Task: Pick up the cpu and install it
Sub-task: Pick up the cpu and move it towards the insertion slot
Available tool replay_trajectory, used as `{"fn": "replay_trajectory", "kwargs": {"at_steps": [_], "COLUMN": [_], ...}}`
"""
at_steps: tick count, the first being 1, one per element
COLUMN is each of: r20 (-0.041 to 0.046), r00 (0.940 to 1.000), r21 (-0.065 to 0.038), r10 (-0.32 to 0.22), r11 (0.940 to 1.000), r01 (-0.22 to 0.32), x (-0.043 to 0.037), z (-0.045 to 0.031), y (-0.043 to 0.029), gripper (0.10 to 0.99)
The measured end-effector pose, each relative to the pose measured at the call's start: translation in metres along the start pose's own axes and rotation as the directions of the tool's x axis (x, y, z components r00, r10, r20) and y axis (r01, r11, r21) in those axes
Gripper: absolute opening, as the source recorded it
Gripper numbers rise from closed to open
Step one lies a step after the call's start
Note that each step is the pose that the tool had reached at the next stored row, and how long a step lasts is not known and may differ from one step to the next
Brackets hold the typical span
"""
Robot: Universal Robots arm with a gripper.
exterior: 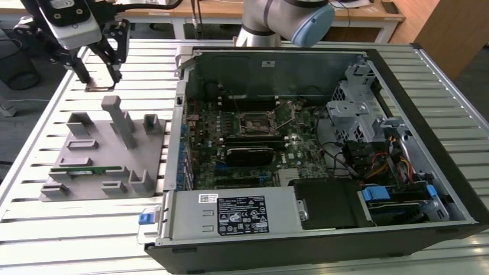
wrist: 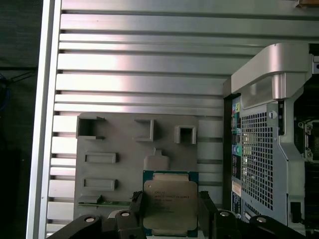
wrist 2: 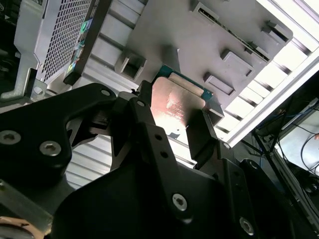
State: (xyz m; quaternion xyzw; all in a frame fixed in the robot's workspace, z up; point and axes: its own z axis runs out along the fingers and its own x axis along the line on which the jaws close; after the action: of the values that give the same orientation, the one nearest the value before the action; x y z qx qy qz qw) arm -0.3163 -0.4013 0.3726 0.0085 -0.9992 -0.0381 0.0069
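The desk (exterior: 46, 229) is a top of pale aluminium slats running lengthwise, bright with reflected light. Behind it stand wooden furniture and some cables, and a dark floor shows along the exterior view's left. An open computer case (exterior: 428, 91) lies on its side and takes up most of the desk on the exterior view's right. Its motherboard (exterior: 252, 137) faces up, and the square socket (exterior: 256, 121) sits near the board's middle. On the exterior view's left of the case lies a grey fixture tray (exterior: 91, 166) with raised blocks and slots. A green memory stick (exterior: 88, 170) rests in one of its low slots. The grey arm (exterior: 283, 20) rises behind the case.

The gripper (exterior: 100, 81) hangs over the desk's far corner on the exterior view's left, beyond the tray and well apart from the case. In both wrist views the cpu (wrist: 170, 201) sits flat between the two black fingers (wrist: 206, 206), its metal plate facing the cameras. The fingers are pressed against two opposite edges, so it is clamped between them. In the second wrist view the cpu (wrist 2: 174, 102) catches a warm glare, with a finger on either side and the tray behind it. It has cleared the slats.
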Motion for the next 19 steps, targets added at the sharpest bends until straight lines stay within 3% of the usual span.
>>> {"fn": "replay_trajectory", "kwargs": {"at_steps": [19], "r20": [0.0001], "r00": [1.0], "r21": [-0.001], "r10": [0.0], "r11": [1.0], "r01": [0.0], "x": [-0.0286], "z": [-0.0003], "y": [-0.0001], "gripper": [0.525]}}
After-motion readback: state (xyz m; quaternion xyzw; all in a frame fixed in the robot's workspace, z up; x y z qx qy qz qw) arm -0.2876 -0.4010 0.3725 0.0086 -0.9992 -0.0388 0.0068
